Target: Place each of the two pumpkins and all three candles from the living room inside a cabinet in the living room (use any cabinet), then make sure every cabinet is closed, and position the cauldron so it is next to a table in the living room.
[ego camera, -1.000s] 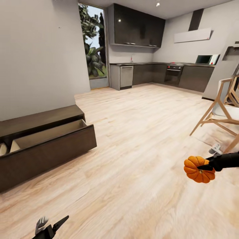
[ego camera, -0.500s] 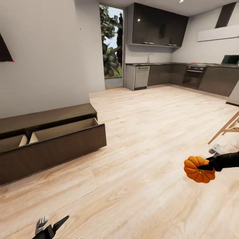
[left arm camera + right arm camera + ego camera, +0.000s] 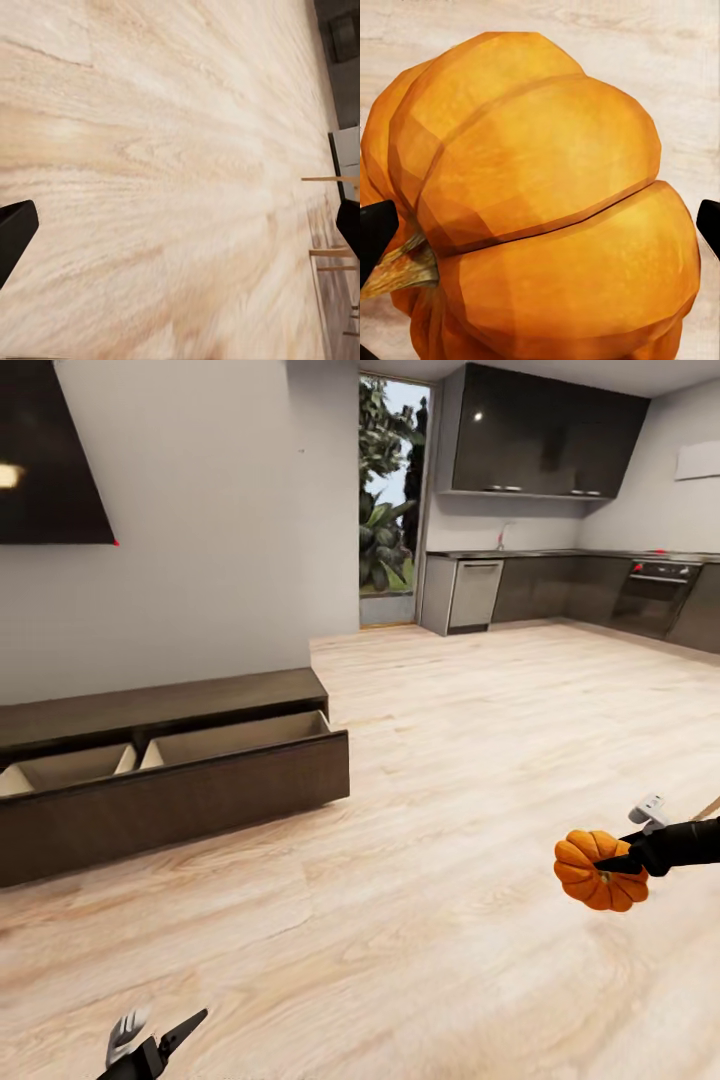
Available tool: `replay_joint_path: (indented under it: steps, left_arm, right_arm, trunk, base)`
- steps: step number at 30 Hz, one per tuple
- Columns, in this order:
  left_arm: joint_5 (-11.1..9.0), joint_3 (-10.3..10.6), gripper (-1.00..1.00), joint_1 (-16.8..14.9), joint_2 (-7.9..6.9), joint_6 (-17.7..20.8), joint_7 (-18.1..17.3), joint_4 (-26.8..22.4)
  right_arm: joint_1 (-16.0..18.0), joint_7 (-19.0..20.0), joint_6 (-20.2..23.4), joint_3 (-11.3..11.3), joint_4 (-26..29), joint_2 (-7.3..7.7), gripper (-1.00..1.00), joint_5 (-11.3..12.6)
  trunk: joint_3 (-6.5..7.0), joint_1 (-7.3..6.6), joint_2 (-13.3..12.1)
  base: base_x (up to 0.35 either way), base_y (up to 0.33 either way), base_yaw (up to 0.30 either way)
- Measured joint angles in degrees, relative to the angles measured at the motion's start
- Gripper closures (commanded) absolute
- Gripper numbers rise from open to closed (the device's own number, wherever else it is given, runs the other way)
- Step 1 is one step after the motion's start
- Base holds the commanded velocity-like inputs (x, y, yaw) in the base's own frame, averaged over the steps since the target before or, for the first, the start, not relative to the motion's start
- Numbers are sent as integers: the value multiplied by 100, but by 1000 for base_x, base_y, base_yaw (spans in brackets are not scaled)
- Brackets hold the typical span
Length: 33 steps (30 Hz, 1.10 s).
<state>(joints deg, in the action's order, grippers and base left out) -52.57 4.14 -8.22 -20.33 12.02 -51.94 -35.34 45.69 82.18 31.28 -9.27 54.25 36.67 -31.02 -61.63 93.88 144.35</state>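
Right end effector (image 3: pixel 622 862) is pinching a pumpkin (image 3: pixel 598 870), held out in the air well above the floor (image 3: pixel 430 920), stem side toward the fingers; the right wrist view has the pumpkin (image 3: pixel 540 202) wedged between both fingertips, so the grip looks solid. Carrying it high and out front likely keeps it off the floor while the base drives. Left end effector (image 3: pixel 150 1042) hangs low with fingers spread, nothing in it; its wrist view has just floor (image 3: pixel 165 180) between the tips, plus chair legs (image 3: pixel 330 217) far off. The cabinet (image 3: pixel 170 760) sits against the wall at left, under the dark TV (image 3: pixel 50 455), with its long drawer (image 3: pixel 235 738) pulled out and pale inside visible; from here the compartments look empty, but their floors are partly hidden by the front panel. So the drop target is already open; I'd judge this as the transit step, pumpkin not yet placed. Cabinet is well apart from the pumpkin, with open floor between them and no obstacles. Watch the protruding drawer front and its right corner: approach from above and lower in over the front edge, not across it. Kitchen units (image 3: pixel 560 590) are far back, no concern. The drawer needs closing later, and the free left arm could do that.
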Motion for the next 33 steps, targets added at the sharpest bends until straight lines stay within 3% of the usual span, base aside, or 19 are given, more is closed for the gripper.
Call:
replay_joint_path:
  steps: [10,33]
  left_arm:
    - [0,-1,-100,1,-1,7,0,-3]
    - [0,-1,-100,1,6,10,6,-4]
  right_arm:
    - [1,-3,0,0,1,-9,100,-1]
    - [1,-4,-1,3,-2,-18,100,0]
  trunk:
    - [0,-1,0]
    - [0,-3,0]
  base:
    - [50,-47,290]
    - [140,267,289]
